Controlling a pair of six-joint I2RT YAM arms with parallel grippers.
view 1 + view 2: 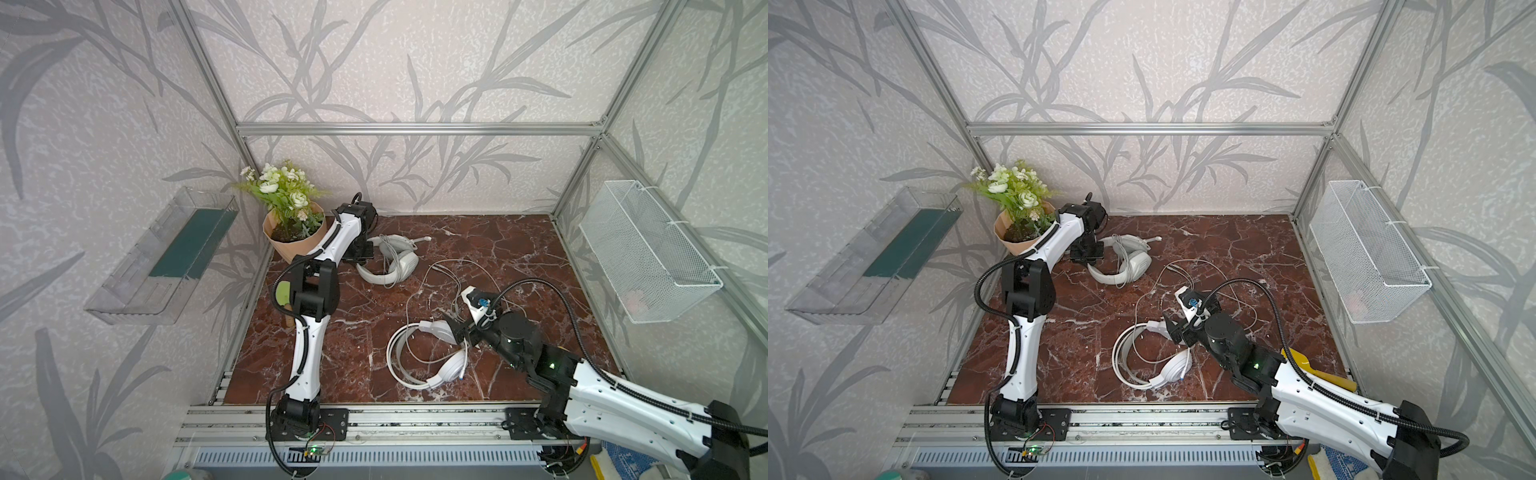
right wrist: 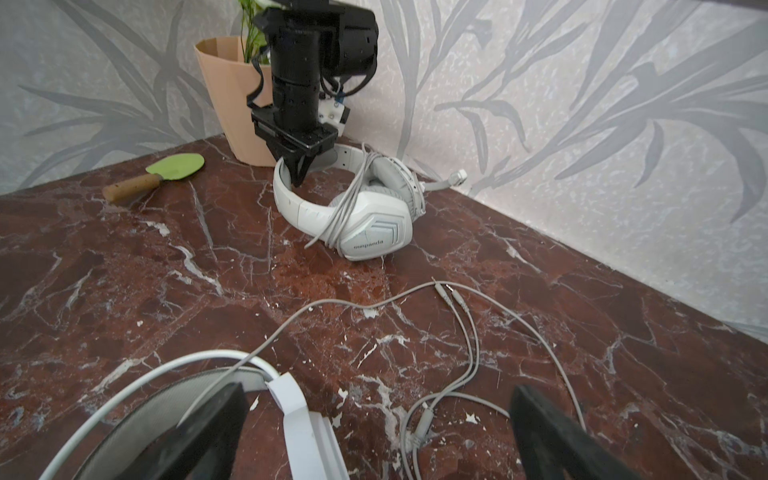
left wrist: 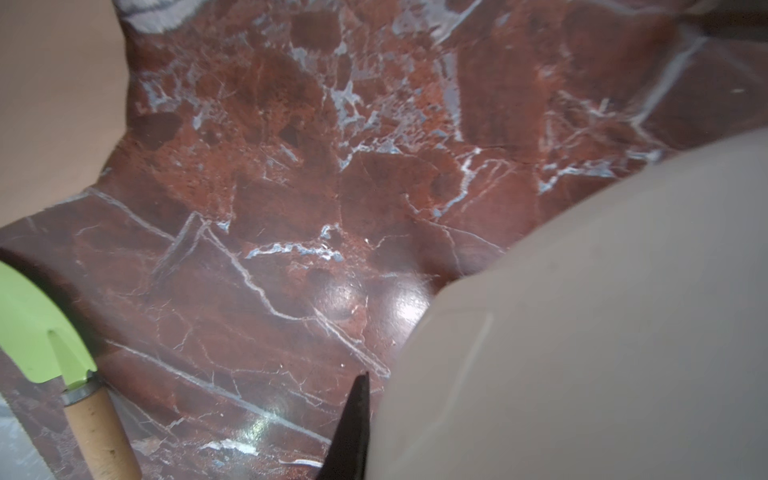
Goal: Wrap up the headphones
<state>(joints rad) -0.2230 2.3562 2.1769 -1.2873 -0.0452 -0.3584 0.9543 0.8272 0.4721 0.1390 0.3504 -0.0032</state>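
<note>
Red marble table (image 1: 519, 249) bears greyish headset (image 1: 401, 266), white headset (image 1: 453, 365), cable (image 2: 423, 423), trowel (image 2: 176, 166), flowerpot (image 1: 295, 246).

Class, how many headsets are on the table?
2. The greyish-white headset lies at the back near the plant pot; the glossy white headset lies in front, by the right gripper.

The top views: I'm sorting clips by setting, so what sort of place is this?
Likely a staged robot test booth: an aluminium frame holding wallpapered panels, a marble-look tabletop, robot arms on a rail.
</note>
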